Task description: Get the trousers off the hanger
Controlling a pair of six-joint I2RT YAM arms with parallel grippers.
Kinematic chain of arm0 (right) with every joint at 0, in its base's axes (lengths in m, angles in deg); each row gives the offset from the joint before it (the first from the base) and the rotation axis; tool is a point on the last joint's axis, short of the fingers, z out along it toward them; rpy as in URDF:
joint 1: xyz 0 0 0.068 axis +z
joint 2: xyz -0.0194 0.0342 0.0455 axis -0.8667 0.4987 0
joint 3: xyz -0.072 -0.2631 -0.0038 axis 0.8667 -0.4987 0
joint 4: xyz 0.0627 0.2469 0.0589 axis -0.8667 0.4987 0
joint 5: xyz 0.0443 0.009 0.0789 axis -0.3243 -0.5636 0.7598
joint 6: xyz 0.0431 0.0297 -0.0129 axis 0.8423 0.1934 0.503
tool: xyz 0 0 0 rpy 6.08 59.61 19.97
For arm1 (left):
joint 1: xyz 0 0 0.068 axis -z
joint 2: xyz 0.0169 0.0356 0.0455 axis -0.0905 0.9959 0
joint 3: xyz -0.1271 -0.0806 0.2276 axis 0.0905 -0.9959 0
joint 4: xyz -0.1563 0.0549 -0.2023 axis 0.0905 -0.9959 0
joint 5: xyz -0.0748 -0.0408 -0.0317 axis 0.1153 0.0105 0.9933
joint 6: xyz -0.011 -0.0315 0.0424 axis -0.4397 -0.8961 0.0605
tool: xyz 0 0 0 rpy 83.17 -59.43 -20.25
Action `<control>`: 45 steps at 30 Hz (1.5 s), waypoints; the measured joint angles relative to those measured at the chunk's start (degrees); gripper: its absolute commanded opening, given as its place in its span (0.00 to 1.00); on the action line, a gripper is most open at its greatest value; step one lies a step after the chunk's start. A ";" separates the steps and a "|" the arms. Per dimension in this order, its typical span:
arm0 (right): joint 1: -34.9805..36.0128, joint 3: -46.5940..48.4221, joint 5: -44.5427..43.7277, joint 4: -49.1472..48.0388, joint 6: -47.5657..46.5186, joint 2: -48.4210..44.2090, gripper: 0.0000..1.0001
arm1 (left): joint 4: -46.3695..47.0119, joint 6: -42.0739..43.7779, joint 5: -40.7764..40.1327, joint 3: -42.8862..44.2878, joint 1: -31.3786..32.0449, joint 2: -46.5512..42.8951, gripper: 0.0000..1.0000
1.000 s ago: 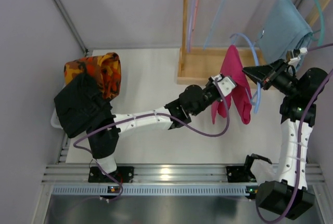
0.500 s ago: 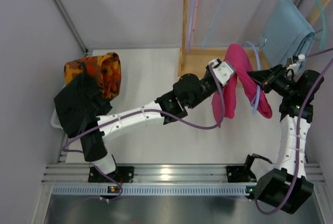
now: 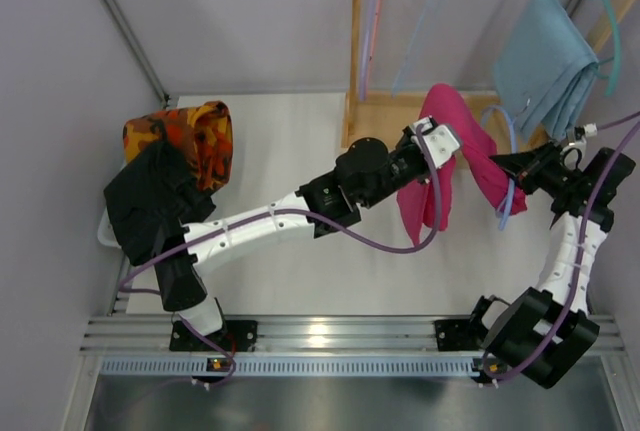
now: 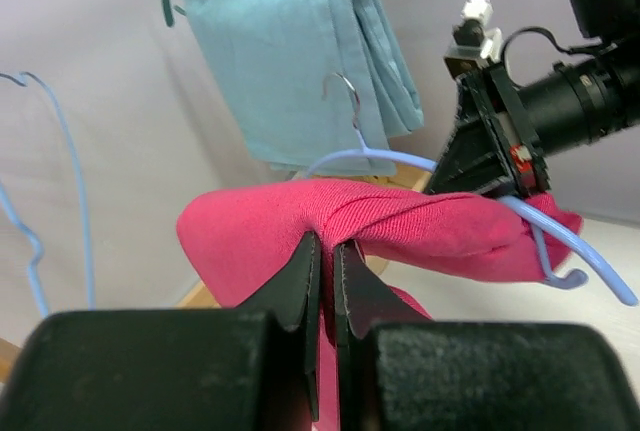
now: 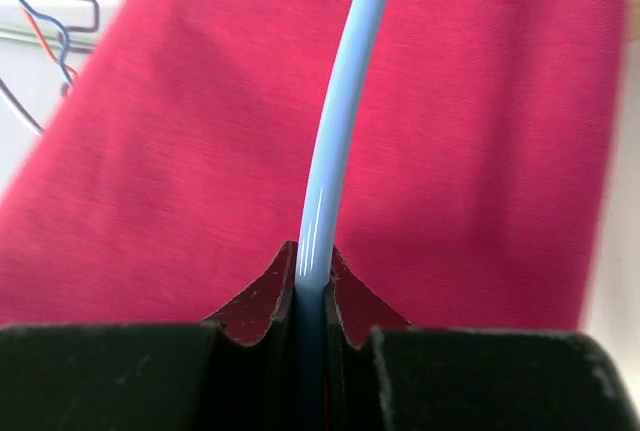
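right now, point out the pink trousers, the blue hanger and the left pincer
pink trousers [image 4: 430,221], left wrist view, fold of cloth
blue hanger [image 5: 345,101], right wrist view, its curved bar
left pincer [image 4: 327,249], left wrist view, between its fingertips

L arm [image 3: 250,227], R arm [image 3: 568,259]: white links, blk joints, purple cables.

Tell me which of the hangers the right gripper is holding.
The light blue hanger draped with the pink trousers: the right gripper is shut on its wire. The other hangers hang at the back, untouched.
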 measured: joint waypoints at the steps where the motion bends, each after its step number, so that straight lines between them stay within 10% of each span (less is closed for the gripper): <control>1: -0.20 -0.09 0.33 0.92 -1.40 0.24 0.00 | -0.28 0.50 0.07 0.35 -0.17 0.00 0.00; 14: -3.32 -1.01 1.18 7.74 -17.25 5.35 0.00 | 2.16 0.94 -2.80 4.44 -4.02 -12.20 0.00; 28: -3.37 2.49 1.84 8.28 -16.98 5.03 0.00 | -6.16 -6.97 2.03 -14.73 -4.96 -33.92 0.00; 45: -3.34 3.28 2.05 7.08 -15.63 5.03 0.00 | -23.23 -31.63 7.26 -14.84 -41.29 -42.01 0.00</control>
